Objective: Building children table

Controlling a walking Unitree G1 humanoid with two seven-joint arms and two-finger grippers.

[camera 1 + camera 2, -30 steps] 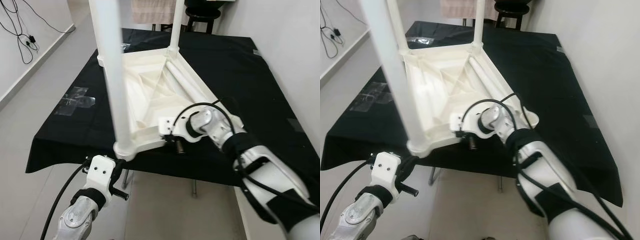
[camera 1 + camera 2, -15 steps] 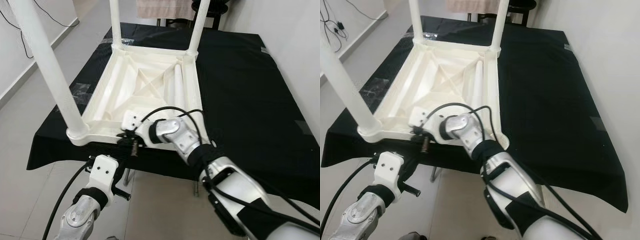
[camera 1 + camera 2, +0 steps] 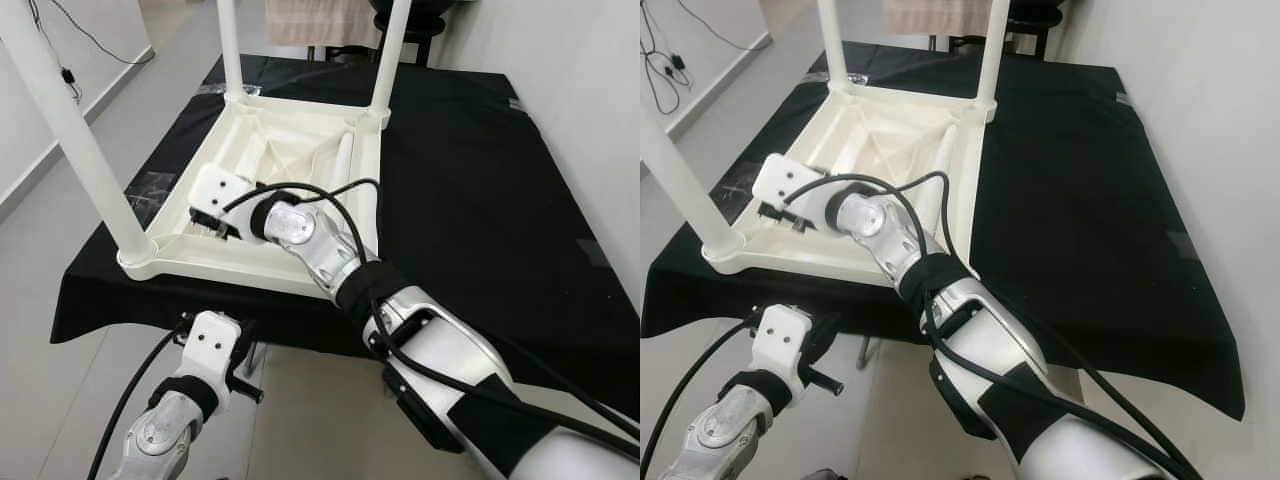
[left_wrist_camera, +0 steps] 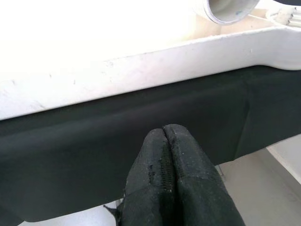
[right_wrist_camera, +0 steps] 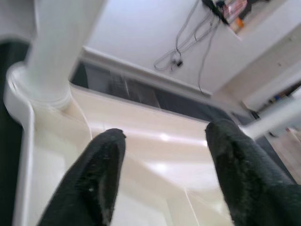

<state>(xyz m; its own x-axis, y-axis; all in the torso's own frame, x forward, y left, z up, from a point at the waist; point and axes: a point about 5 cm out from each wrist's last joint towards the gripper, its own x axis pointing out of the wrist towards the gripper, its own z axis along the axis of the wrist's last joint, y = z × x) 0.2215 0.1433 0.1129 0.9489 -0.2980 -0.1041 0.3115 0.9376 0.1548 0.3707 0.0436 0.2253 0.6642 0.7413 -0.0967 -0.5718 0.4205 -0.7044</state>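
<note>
A white children's table (image 3: 260,275) lies upside down on a black-clothed table (image 3: 470,160). Three white legs stand up from its corners: near left (image 3: 70,130), far left (image 3: 229,45) and far right (image 3: 388,55). A loose leg (image 3: 343,165) lies inside the upturned top, along its right rim. My right gripper (image 3: 205,222) reaches across to the top's near-left part; it is open and holds nothing (image 5: 164,136). The near-left leg stands close beside it. My left gripper (image 3: 240,365) hangs below the black table's front edge, its fingers pressed shut (image 4: 163,132).
Clear tape (image 3: 150,185) sits on the cloth at the left. A dark stool (image 3: 410,15) stands behind the table. A wall runs along the right, and cables (image 3: 60,70) hang down the wall at far left. Open floor lies before the table's front edge.
The upturned table has swung round and now sits square on the cloth. My right gripper moved from its front rim leftward, in over the top. The left arm stayed low.
</note>
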